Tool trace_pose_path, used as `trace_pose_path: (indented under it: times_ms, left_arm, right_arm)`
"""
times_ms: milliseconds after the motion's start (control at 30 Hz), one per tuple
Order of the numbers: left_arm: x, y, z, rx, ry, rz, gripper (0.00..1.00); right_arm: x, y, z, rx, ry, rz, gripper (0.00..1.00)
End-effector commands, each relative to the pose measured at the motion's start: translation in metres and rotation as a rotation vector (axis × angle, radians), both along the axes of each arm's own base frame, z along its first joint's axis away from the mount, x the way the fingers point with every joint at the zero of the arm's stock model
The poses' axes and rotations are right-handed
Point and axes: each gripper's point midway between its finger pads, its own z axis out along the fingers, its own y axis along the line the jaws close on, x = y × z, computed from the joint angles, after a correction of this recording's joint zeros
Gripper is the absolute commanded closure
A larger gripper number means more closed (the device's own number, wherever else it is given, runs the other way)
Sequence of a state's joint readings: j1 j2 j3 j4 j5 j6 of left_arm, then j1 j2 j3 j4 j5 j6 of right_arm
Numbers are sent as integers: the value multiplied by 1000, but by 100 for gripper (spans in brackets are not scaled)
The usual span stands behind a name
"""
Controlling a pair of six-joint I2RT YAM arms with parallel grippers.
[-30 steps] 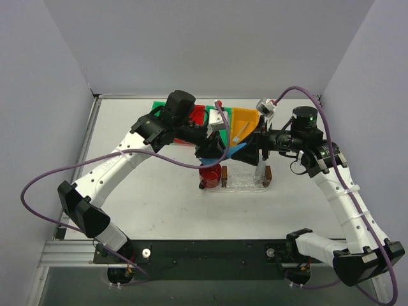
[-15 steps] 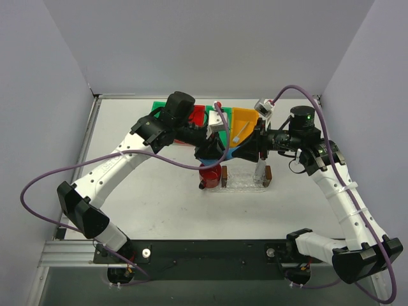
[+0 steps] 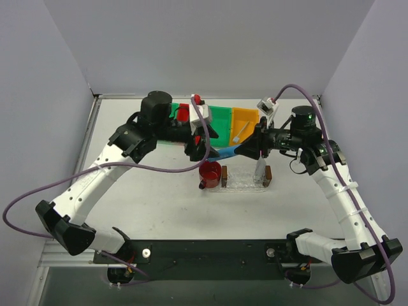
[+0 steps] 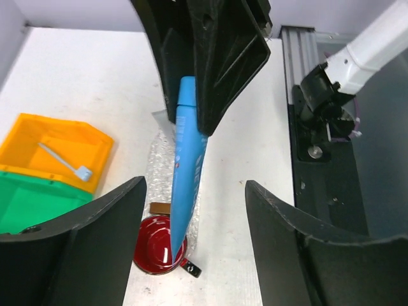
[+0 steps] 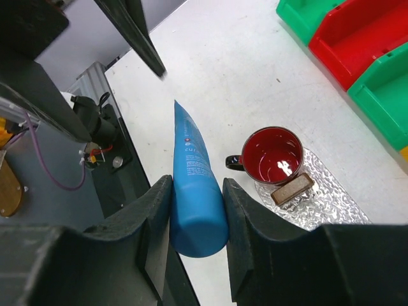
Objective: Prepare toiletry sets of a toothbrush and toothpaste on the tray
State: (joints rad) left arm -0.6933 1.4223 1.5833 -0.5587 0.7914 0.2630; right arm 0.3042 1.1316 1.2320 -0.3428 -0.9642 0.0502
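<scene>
My right gripper (image 5: 196, 185) is shut on the cap end of the bright blue toothpaste tube (image 5: 190, 153) and holds it in the air above the table. In the top view the tube (image 3: 228, 152) points left from the right gripper (image 3: 247, 149), above the red cup. My left gripper (image 4: 194, 186) is open and empty, its fingers wide on either side of the tube (image 4: 187, 166) without touching it; in the top view it (image 3: 204, 148) is left of the tube. The clear tray (image 3: 245, 182) has a brown block (image 3: 268, 173) at each end, and a pale tube (image 3: 260, 167) is at its right end. The white toothbrush (image 3: 241, 132) lies in the orange bin.
A red cup (image 3: 209, 172) stands at the tray's left end, beside a brown block (image 5: 292, 189) on the bubbly clear mat (image 5: 328, 207). Orange (image 3: 244, 122), green (image 3: 221, 118) and red (image 5: 370, 32) bins line the back.
My left gripper has opened, let go of the blue tube and moved a little up and to the left with its arm. The right gripper still holds the tube in about the same place.
</scene>
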Motion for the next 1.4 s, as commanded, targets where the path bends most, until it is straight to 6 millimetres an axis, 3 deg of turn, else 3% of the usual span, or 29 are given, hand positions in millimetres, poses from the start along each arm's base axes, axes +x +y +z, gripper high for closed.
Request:
trace_pose_path:
  times_ms: [0,33,100,133,167,233,300,467,1033,1367]
  left_arm:
    - [13,25,50,-167,-59,89,25]
    - [17,27,57,-199,-69,96,24]
    - [23,35,49,-221,-3,124,23]
    - [29,42,57,-255,-40,136,22]
    - [30,43,49,-258,16,152,21]
    - [33,46,50,-279,3,161,21]
    - [33,44,43,-286,35,164,21]
    - [35,41,53,-364,71,168,20]
    - [15,34,69,-464,124,42,19]
    - [13,29,64,-466,147,12,32]
  right_arm:
    - [5,-7,38,54,-85,-30,100]
    - [5,-8,45,67,-84,-37,100]
    - [5,-14,61,95,-110,-47,100]
    - [4,-15,67,108,-115,-49,100]
    - [3,-16,75,128,-120,-52,100]
    - [2,-20,91,149,-150,-62,100]
    - [0,-20,102,170,-154,-64,100]
    - [-7,-16,127,232,-168,-46,100]
    - [-6,-7,134,341,-97,-9,100]
    - [-1,-5,128,365,-68,-5,100]
